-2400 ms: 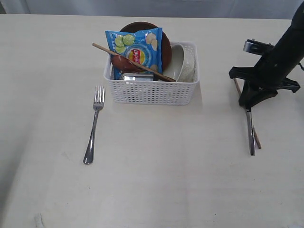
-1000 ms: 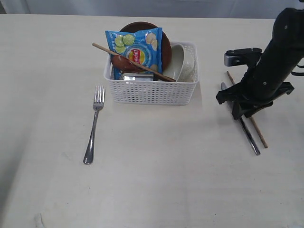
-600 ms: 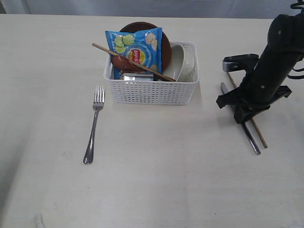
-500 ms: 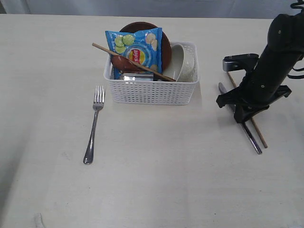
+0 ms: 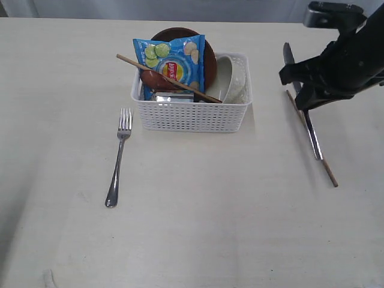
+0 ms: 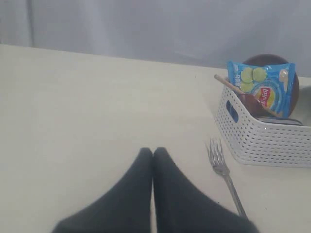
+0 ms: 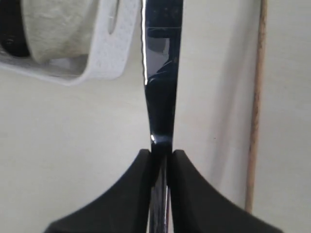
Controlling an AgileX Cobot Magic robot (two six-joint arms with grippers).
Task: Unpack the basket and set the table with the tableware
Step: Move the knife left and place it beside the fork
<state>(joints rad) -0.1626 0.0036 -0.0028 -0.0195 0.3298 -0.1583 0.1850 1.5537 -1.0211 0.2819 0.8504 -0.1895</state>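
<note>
Left to right: left claw (image 6: 153, 156) pressed closed, empty; fork (image 5: 117, 157) lying on the desk (image 5: 198, 228); basket (image 5: 191, 115) part-full; right claw (image 7: 161, 156) clamping the knife (image 5: 312, 139) beside a chopstick (image 5: 328, 173). Step: placing the knife. Next: lower it beside the fork, then release.

Exterior view: the bag (image 5: 173, 63) hides part of the plate (image 5: 180, 32); the right gripper (image 5: 304, 100) covers the middle of the knife (image 5: 312, 137), and its arm (image 5: 360, 54) is cut by the edge. Right wrist view: knife and chopstick (image 7: 256, 97) run off the frame. Left wrist view: the basket (image 6: 262, 138) is cropped; the handle end of the fork (image 6: 224, 177) is out of sight.
</note>
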